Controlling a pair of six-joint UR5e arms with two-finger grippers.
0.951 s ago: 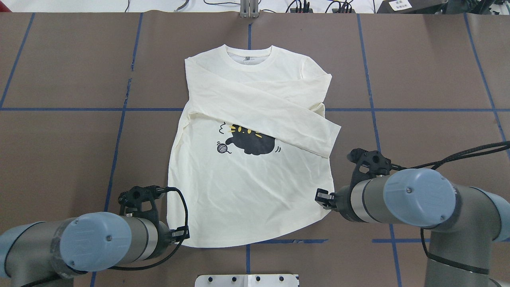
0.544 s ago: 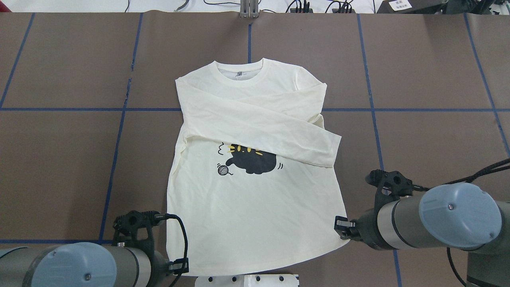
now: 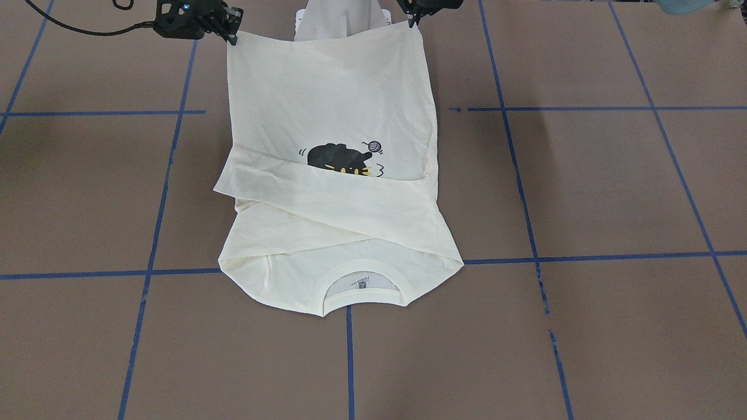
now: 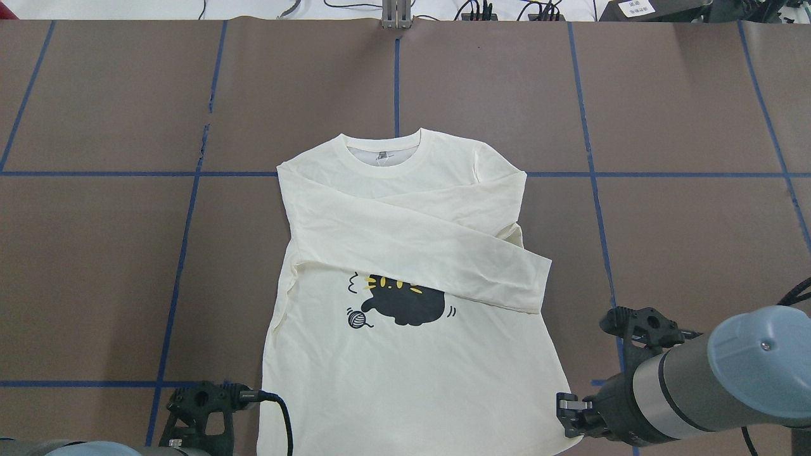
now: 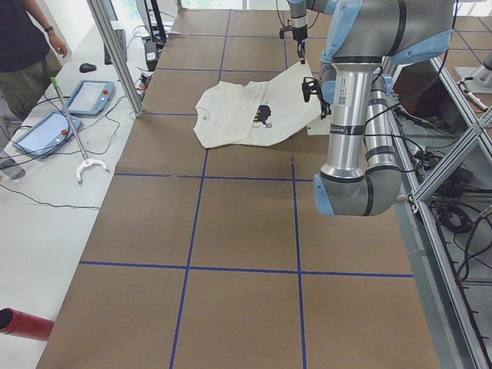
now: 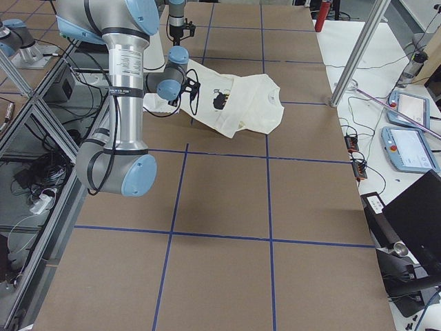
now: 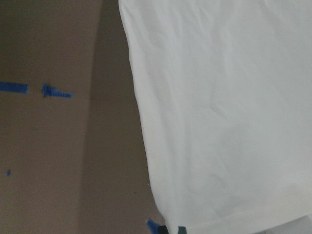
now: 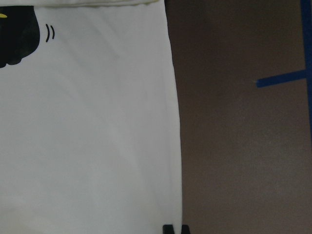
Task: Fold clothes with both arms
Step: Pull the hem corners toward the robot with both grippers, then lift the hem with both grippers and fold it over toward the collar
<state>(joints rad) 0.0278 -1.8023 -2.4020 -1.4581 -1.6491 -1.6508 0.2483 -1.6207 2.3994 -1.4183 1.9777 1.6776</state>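
Front-facing view: A cream shirt (image 3: 327,87) lies print-up at centre frame on the brown table (image 3: 583,186). Its collar (image 3: 365,294) points toward the lower edge, and a sleeve (image 3: 327,198) is folded across the chest just below the black cat print (image 3: 338,157).
Top edge, same view: The right gripper (image 3: 232,35) is closed on the hem corner at upper left and the left gripper (image 3: 414,17) on the corner at upper right, with the hem stretched between them.
Overhead view: The shirt sits mid-frame with the collar uppermost and the hem running off the bottom edge. The right gripper is clamped on the hem corner at lower right; the left gripper's fingertips are out of frame at lower left.
Left side view: The shirt is at upper centre, its hem end raised off the table. A person (image 5: 23,46) stands at upper left.
Right side view: The shirt is at upper centre, its hem lifted beside the near arm.
Left wrist view: The fingertips at the bottom edge are pinched on the cream fabric. Blue tape (image 7: 29,88) marks the table at left.
Right wrist view: The fingertips at the bottom edge are pinched on the shirt's side edge. Part of the cat print shows at upper left.
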